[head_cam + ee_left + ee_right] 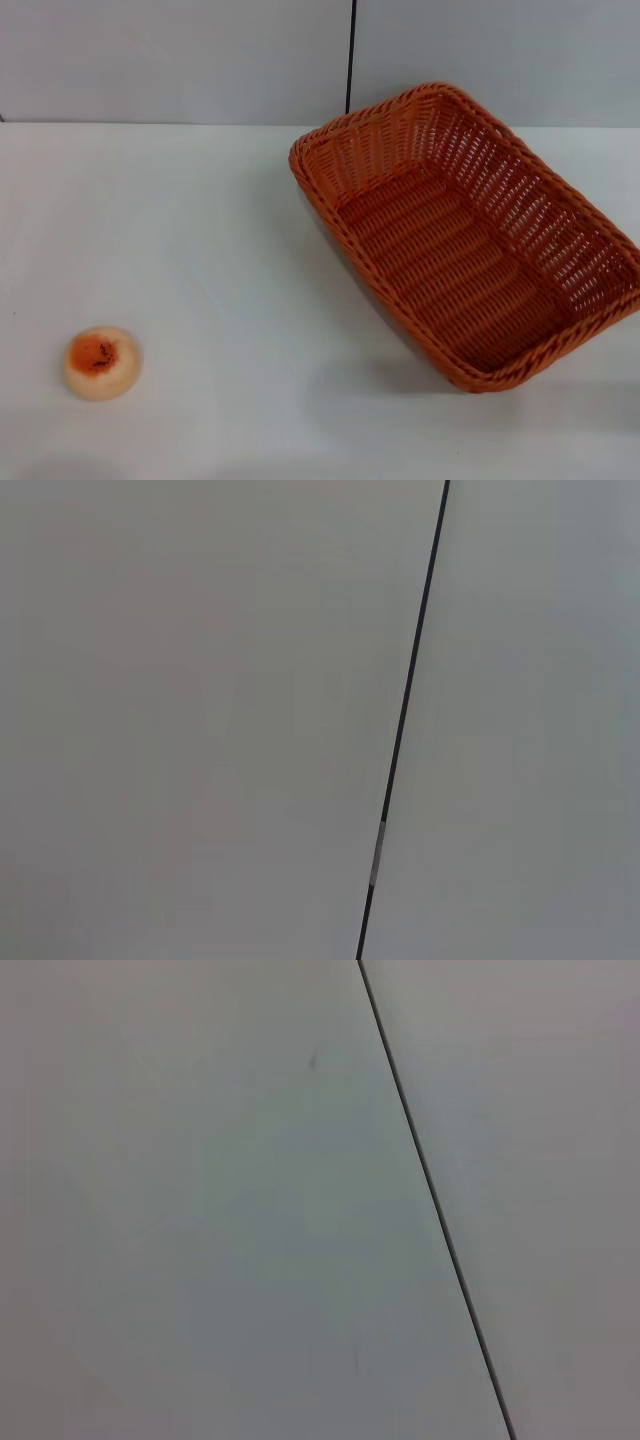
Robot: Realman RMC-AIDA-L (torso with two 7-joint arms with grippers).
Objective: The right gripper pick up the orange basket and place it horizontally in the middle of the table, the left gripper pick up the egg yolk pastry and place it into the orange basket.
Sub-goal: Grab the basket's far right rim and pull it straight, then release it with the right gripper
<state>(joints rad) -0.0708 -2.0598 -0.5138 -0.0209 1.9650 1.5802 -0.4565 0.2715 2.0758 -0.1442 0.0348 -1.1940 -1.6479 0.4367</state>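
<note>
A pale grey wall [170, 60] rises behind the worktop's far edge. A thin dark vertical seam [351, 55] splits the wall into two panels. Both wrist views show only this wall [200, 720] and its seam [430, 1190].

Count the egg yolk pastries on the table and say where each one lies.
1. The egg yolk pastry lies on the white table, near its front left, well apart from the empty orange basket. None seems hidden.
</note>
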